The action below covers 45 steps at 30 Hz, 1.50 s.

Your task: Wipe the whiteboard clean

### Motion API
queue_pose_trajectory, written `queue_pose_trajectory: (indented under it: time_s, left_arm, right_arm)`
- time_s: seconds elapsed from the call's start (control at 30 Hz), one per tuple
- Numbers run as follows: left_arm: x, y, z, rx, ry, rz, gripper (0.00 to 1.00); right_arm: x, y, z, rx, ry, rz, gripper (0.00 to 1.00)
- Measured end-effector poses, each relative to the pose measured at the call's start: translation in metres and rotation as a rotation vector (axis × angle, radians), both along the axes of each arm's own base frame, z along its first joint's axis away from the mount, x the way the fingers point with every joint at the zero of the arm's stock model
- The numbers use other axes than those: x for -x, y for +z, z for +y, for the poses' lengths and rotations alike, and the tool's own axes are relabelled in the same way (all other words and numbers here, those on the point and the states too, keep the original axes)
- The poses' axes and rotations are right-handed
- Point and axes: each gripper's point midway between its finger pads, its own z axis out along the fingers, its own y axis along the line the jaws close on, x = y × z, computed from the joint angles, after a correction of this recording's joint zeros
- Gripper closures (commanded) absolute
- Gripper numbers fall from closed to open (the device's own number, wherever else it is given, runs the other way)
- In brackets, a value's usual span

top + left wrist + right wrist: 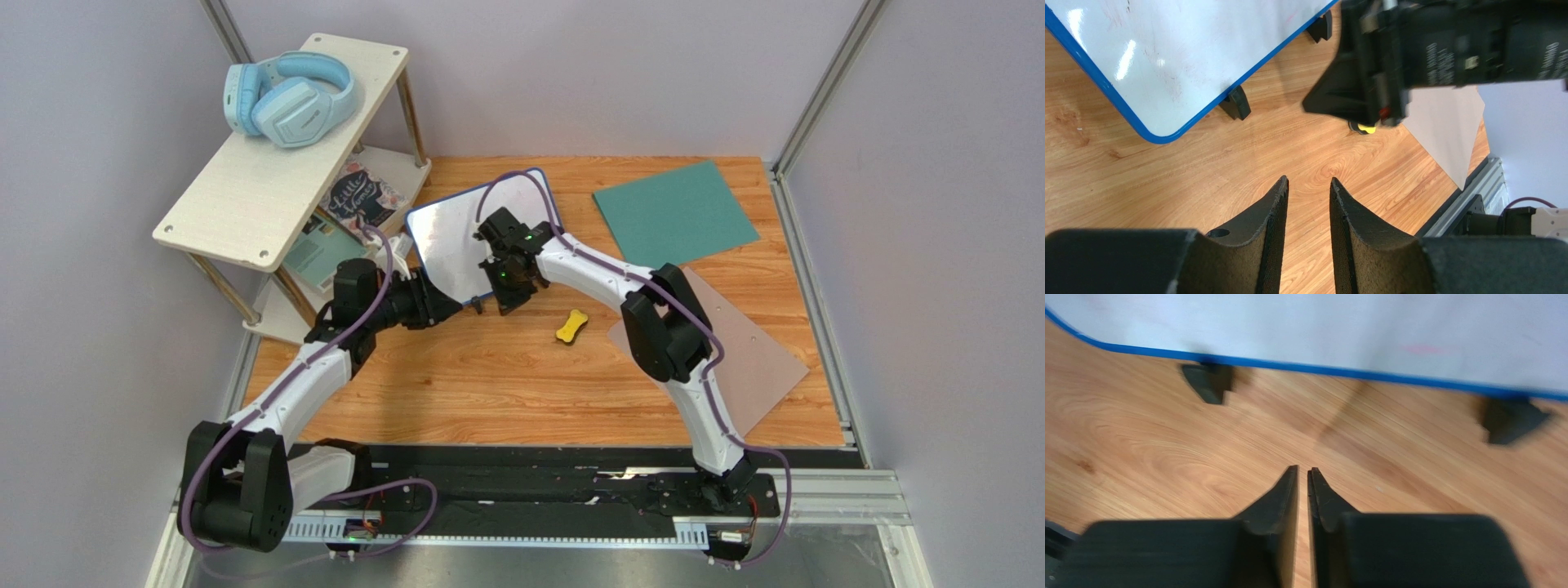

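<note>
Robot lab cell: plain grey walls (pixel 613 74), aluminium frame rails (pixel 832 76), wooden tabletop (pixel 491 392).

Top view looks down; wrist views (close) share the whiteboard (pixel 1186 55).

White arms (pixel 586 261), blk joints (pixel 662 328), purple cables (pixel 515 179)

Wooden table (pixel 491 380), whiteboard (pixel 448 245), teal sheet (pixel 675 211), grey-brown sheet (pixel 761 355), small yellow item (pixel 572 326), perhaps an eraser
</note>
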Motion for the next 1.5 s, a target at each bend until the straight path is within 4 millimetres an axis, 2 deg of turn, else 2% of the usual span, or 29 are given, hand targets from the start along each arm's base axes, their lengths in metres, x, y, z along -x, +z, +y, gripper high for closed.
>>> queue_pose_trajectory:
  time_s: [0.1, 0.2, 0.37, 0.5, 0.7, 0.77, 0.87, 1.03, 1.27, 1.5]
  left_arm:
    - [0.000, -0.003, 0.000, -0.004, -0.001, 0.012, 0.64]
    - [0.001, -0.005, 0.000, -0.007, -0.002, 0.018, 0.64]
    - [0.001, -0.007, 0.000, -0.012, -0.005, 0.018, 0.65]
    - [0.001, -0.008, 0.001, -0.016, -0.008, 0.017, 0.65]
    - [0.003, -0.014, 0.002, -0.031, -0.015, 0.034, 0.66]
    - [0.004, -0.014, 0.002, -0.034, -0.017, 0.036, 0.66]
    - [0.005, -0.015, 0.002, -0.036, -0.018, 0.039, 0.67]
    - [0.005, -0.015, 0.002, -0.037, -0.019, 0.038, 0.68]
    - [0.005, -0.016, 0.002, -0.038, -0.019, 0.042, 0.69]
    - [0.005, -0.016, 0.002, -0.038, -0.019, 0.042, 0.69]
  right_arm:
    - [-0.011, 0.012, -0.033, 0.030, -0.049, -0.042, 0.25]
    - [-0.028, 0.025, -0.057, 0.036, -0.078, -0.111, 0.22]
    - [-0.040, 0.028, -0.060, 0.042, -0.065, -0.167, 0.25]
    - [-0.047, 0.021, -0.057, 0.061, -0.062, -0.200, 0.40]
    - [-0.055, -0.018, -0.067, 0.136, -0.085, -0.175, 0.41]
    - [-0.059, -0.023, -0.074, 0.154, -0.100, -0.173, 0.41]
    - [-0.066, -0.023, -0.081, 0.162, -0.123, -0.185, 0.42]
    - [-0.078, -0.024, -0.088, 0.153, -0.151, -0.198, 0.59]
    - [-0.081, -0.025, -0.081, 0.116, -0.151, -0.190, 0.82]
    - [-0.080, -0.026, -0.079, 0.109, -0.148, -0.200, 0.93]
